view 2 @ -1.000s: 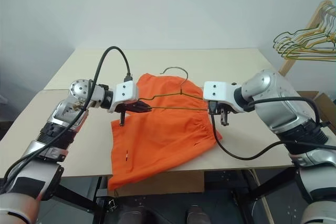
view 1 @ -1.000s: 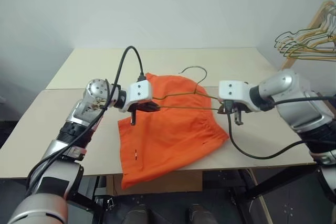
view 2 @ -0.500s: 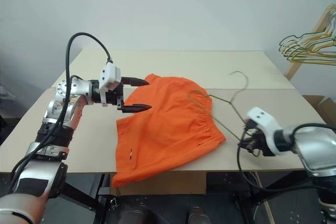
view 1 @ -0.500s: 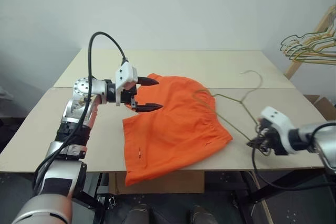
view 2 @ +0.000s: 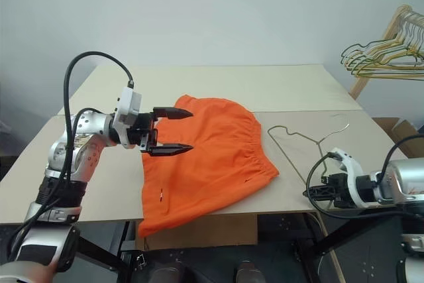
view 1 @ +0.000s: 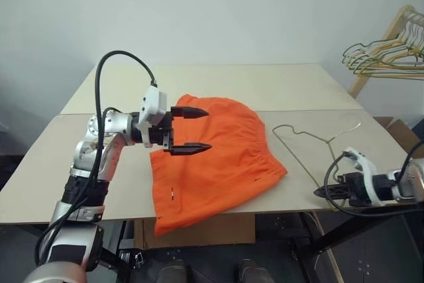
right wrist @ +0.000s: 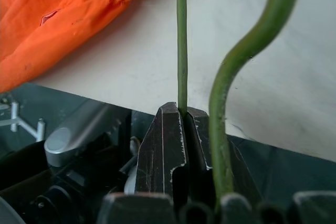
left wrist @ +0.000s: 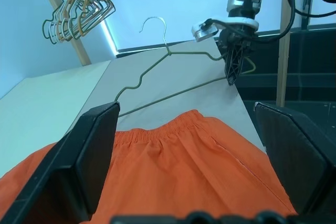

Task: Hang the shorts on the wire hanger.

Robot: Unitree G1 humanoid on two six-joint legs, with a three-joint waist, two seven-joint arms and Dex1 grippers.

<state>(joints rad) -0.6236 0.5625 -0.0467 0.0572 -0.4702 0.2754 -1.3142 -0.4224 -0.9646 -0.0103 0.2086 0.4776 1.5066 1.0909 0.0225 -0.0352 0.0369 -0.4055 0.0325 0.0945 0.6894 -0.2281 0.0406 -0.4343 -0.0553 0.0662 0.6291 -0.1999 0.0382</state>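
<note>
one shorts [view 1: 215, 154] on the desk [view 1: 291, 87], one wire hanger [view 1: 311, 142] now dragged off them toward the right edge, my right gripper [right wrist: 181, 116] clamped on it, left gripper [view 1: 192, 129] had sprung wide

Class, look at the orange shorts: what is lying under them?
The shorts lie flat on the table, one leg hanging over its front edge. Whether anything else sits beneath is hidden by the fabric.

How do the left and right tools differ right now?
The left tool is wide open and holds nothing; the right tool is shut on the wire hanger. The left tool hovers above the shorts; the right tool sits low at the table's front right edge. Both have two black fingers.
</note>
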